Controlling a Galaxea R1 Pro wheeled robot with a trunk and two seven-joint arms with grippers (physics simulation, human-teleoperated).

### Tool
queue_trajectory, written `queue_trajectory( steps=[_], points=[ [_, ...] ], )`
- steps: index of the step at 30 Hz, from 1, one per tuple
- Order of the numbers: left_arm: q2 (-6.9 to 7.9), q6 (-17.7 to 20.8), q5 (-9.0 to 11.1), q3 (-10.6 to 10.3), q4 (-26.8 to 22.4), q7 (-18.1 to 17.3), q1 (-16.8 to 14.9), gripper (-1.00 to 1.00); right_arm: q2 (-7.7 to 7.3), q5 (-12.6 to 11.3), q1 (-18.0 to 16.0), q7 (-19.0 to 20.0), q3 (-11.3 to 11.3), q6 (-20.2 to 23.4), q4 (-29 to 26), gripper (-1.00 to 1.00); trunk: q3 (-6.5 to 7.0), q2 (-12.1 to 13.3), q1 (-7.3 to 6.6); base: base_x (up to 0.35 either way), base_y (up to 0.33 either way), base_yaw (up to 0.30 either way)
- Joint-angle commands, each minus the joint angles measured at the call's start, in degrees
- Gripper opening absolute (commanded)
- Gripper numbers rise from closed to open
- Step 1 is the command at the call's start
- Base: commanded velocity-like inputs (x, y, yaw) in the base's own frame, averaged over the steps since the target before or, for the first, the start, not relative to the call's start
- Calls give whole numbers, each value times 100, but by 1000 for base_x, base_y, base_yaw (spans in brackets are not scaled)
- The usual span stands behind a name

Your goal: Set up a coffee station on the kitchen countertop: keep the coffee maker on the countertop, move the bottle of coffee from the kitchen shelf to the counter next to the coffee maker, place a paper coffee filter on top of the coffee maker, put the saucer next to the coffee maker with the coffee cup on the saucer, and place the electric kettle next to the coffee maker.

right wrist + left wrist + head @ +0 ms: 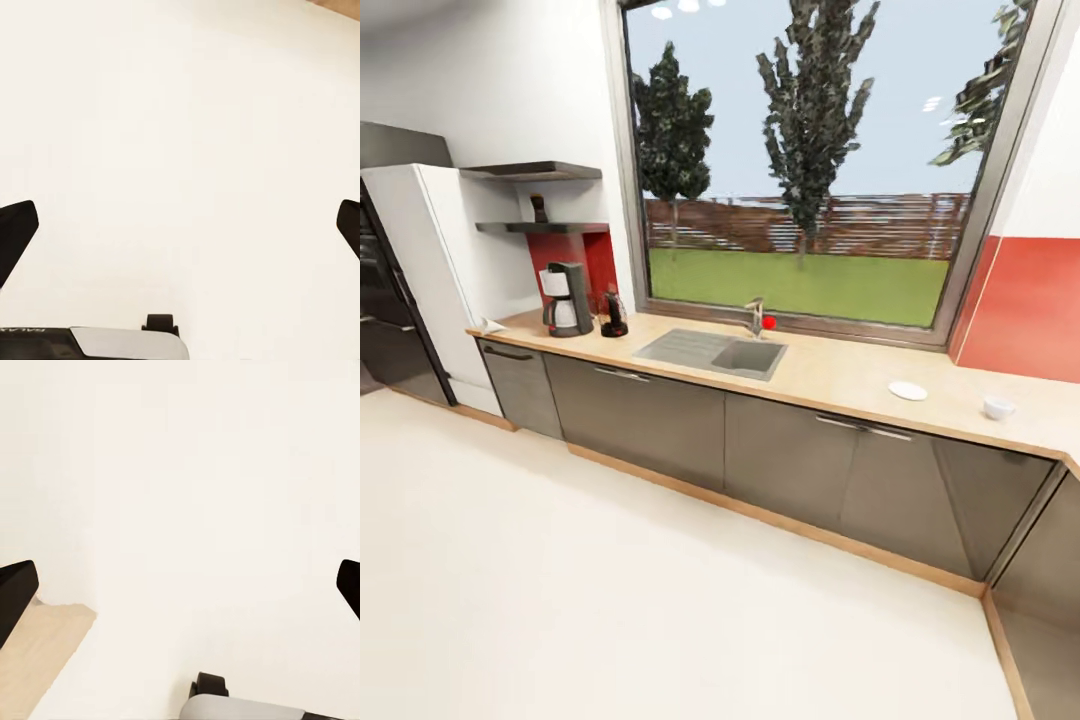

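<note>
From across the room, the jar [539,208] on the lower shelf [540,228] is only a small dark shape; its label and lid cannot be made out. The kettle [613,315] just right of the coffee machine [566,299] is too small to show its glass body clearly. Something pale lies at the far left end of the tabletop [830,375], too small to identify. The tabletop is cut off at the picture's right edge, and the dark oven unit [385,300] at the left edge. In each wrist view, only the tips of the left hand [180,589] and right hand [180,229] show at the picture's edges, the rest cut off.
</note>
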Motion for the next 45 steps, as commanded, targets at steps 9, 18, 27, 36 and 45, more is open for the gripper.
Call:
queue_trajectory(
  steps=[9,18,27,36,45],
  points=[
    [1,-16,34,-3,4,-2,-5,100,-6,18,-4,7,10,-17,2,100,-11,-11,7,336,0,12],
    [1,-16,34,-2,6,-2,-5,100,-2,217,-4,0,9,-17,3,100,-10,-11,7,336,2,0],
    [1,-16,34,1,4,-2,-5,100,-1,251,-4,0,9,-17,2,100,-10,-11,7,336,85,2],
    [1,-16,34,-1,4,-2,-5,100,-1,252,-4,-2,9,-17,2,100,-10,-11,7,336,124,172],
    [1,-16,34,-1,4,-2,-5,100,-1,252,-4,-2,9,-17,2,100,-10,-11,7,336,98,275]
  ],
)
